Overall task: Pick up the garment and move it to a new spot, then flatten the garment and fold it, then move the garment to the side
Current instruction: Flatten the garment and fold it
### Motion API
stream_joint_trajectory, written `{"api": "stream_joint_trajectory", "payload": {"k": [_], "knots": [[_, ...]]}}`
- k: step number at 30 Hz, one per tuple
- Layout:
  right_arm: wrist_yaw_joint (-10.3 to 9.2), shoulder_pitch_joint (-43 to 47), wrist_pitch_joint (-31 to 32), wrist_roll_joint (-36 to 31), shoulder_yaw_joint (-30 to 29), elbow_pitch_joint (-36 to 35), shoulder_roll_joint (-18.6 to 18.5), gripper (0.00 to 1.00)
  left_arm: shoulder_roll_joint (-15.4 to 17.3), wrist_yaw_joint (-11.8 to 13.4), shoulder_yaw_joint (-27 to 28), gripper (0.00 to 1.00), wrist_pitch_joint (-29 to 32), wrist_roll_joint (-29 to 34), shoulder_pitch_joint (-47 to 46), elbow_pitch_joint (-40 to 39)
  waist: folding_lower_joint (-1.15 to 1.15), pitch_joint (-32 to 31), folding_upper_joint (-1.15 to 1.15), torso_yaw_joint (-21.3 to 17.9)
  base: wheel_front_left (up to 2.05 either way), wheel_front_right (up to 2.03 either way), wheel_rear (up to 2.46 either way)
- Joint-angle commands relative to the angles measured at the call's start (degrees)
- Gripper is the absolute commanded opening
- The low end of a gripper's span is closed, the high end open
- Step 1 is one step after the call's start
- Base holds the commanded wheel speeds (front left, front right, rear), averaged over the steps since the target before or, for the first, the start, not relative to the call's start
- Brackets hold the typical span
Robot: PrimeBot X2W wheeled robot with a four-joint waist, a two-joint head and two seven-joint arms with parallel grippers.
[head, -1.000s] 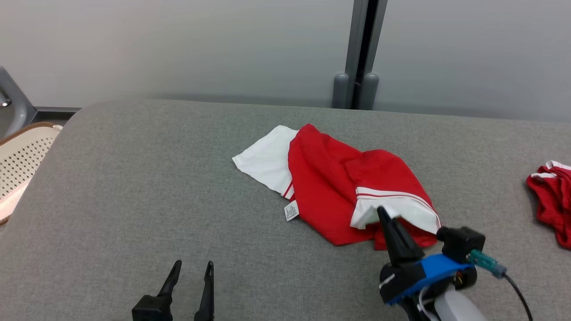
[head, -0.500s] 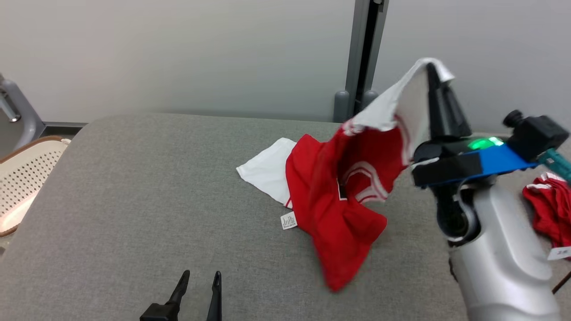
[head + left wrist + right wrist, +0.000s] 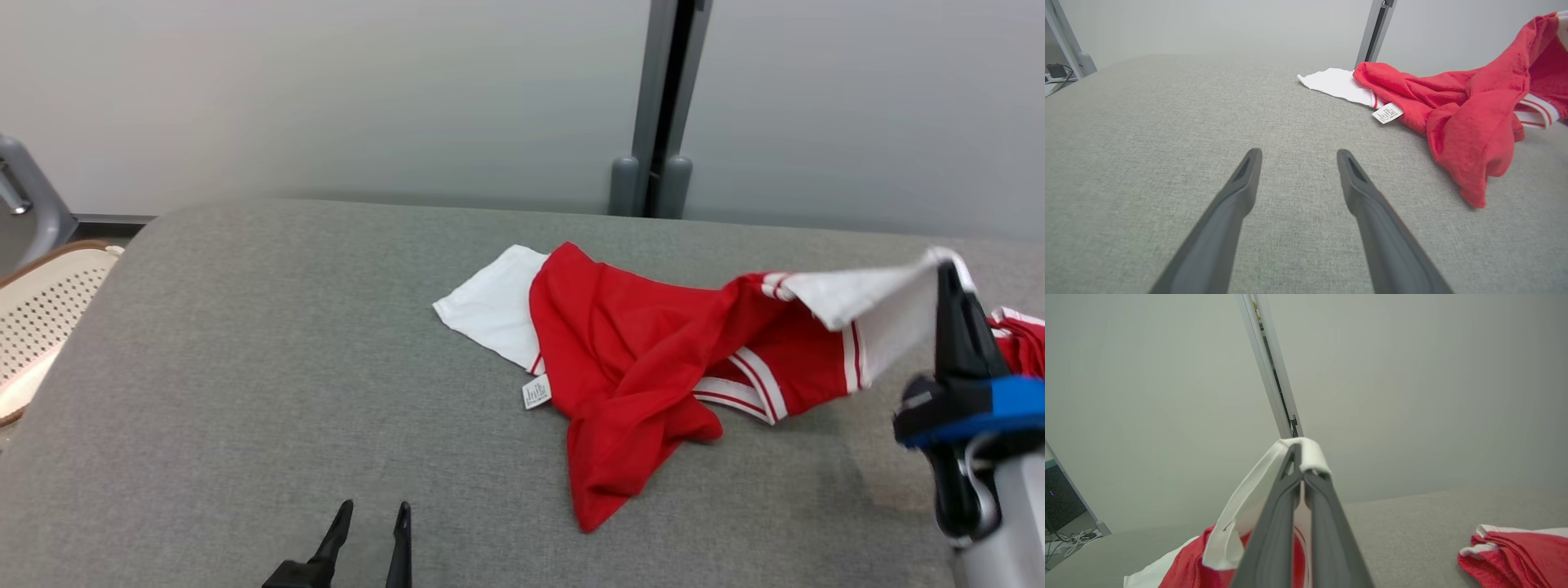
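Right jaws clenched on garment (image 3: 629, 359) sleeve, left jaws released; its white label (image 3: 535, 393) print unreadable

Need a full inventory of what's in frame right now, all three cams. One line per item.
garment: 1, red with white panels and stripes, crumpled mid-table, one white end held up at the right
care label: 1, white, on garment's near left edge
second garment: 1, red and white, bunched at table's right edge
table: 1, grey fabric top
basket: 1, cream, perforated, beyond table's left edge
post: 1, grey, upright behind table
left tool: 1, dark, open, over bare table near the front
right tool: 1, dark, shut on garment's white end, right side
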Motion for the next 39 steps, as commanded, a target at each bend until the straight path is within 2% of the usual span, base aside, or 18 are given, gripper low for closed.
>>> {"api": "stream_joint_trajectory", "payload": {"k": [1,5,10,17,22,27,29,31,32,33,39], "knots": [[0.00,2.2,0.0,-0.8,-0.5,0.4,-1.2,0.00,0.0,-0.2,-0.5,1.00,-0.2,-0.2,-1.5,-0.5,0.00,0.3,0.00,-0.4,0.00,0.00,0.00],[0.00,8.6,0.0,-2.4,-0.4,2.7,-2.6,0.00,0.0,-0.7,-2.4,1.00,-0.2,-0.5,-3.4,-1.2,0.00,1.6,0.00,-2.0,0.00,0.00,0.00],[0.00,14.4,0.0,-5.0,3.4,4.9,-4.6,0.00,0.0,-1.6,-5.4,1.00,-0.2,-0.7,-5.9,-1.8,0.00,3.2,0.00,-4.1,0.00,0.00,0.00],[0.00,17.4,0.0,-8.2,6.8,7.8,-5.9,0.00,0.0,-2.4,-8.3,1.00,-0.2,-0.9,-7.8,-1.0,0.00,4.6,0.00,-6.2,0.00,0.00,0.00],[0.00,17.3,0.0,-9.5,5.6,8.6,-6.9,0.00,0.0,-2.7,-9.2,1.00,-0.2,-1.0,-7.8,-0.3,0.00,4.6,0.00,-6.9,0.00,0.00,0.00],[0.00,14.7,0.0,-14.2,-3.6,-2.8,-5.3,0.00,0.0,-2.8,-8.9,1.00,-0.2,-0.6,-7.3,0.0,0.00,4.5,0.00,-7.8,0.00,0.00,0.00],[0.00,14.5,0.0,-16.1,-4.8,-7.1,-4.1,0.00,0.0,-2.9,-8.8,1.00,-0.2,-0.4,-7.0,0.1,0.00,4.4,0.00,-8.0,0.00,0.00,0.00],[0.00,15.1,0.0,-17.1,-5.0,-8.5,-3.2,0.00,0.0,-3.0,-8.8,1.00,-0.2,-0.4,-7.0,0.3,0.00,4.3,0.00,-8.0,0.00,0.00,0.00],[0.00,15.7,0.0,-17.3,-5.0,-7.7,-2.8,0.33,0.0,-3.0,-8.9,1.00,-0.2,-0.3,-7.0,0.4,0.00,4.2,0.00,-8.0,0.00,0.00,0.00],[0.00,16.6,0.0,-17.5,-5.2,-6.0,-2.2,1.00,0.0,-3.1,-9.0,1.00,-0.2,-0.2,-7.0,0.5,0.00,4.1,0.00,-7.9,0.00,0.00,0.00],[0.00,18.9,0.0,-18.9,-7.6,-0.5,0.4,1.00,0.0,-3.3,-9.2,1.00,-0.2,0.0,-7.1,0.6,0.00,3.8,0.00,-7.2,0.00,0.00,0.00]]}}
